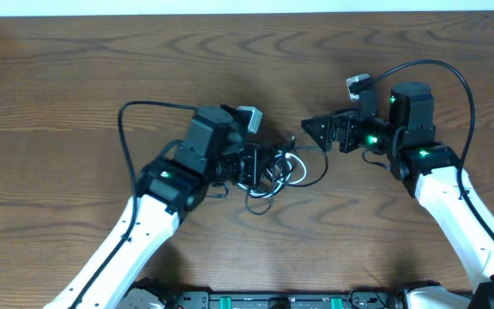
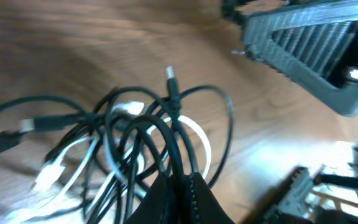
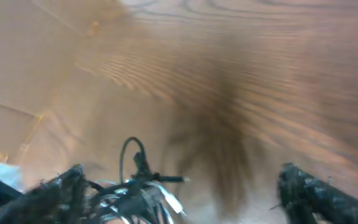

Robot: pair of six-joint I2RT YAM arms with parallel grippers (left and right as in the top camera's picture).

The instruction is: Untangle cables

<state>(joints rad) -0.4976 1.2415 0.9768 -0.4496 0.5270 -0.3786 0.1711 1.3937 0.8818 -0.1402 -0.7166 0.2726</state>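
The cables (image 1: 274, 172) form a tangled bunch of thin black cords and one white cord at the table's middle. My left gripper (image 1: 249, 165) is shut on several black strands of that bunch (image 2: 166, 134), its fingertips (image 2: 194, 193) pinched together below the loops. A black plug end (image 2: 171, 84) sticks up from the knot, and the white cord (image 2: 73, 155) runs through it. My right gripper (image 1: 317, 131) hangs open just right of the bunch. In the blurred right wrist view its fingers (image 3: 309, 190) stand wide apart, with the cable tangle (image 3: 138, 186) low on the left.
The bare wooden table (image 1: 230, 60) spreads around both arms. A thicker black wire (image 1: 127, 137) arcs from the left arm, another (image 1: 453, 73) loops over the right arm. The right gripper's body (image 2: 316, 50) fills the left wrist view's upper right.
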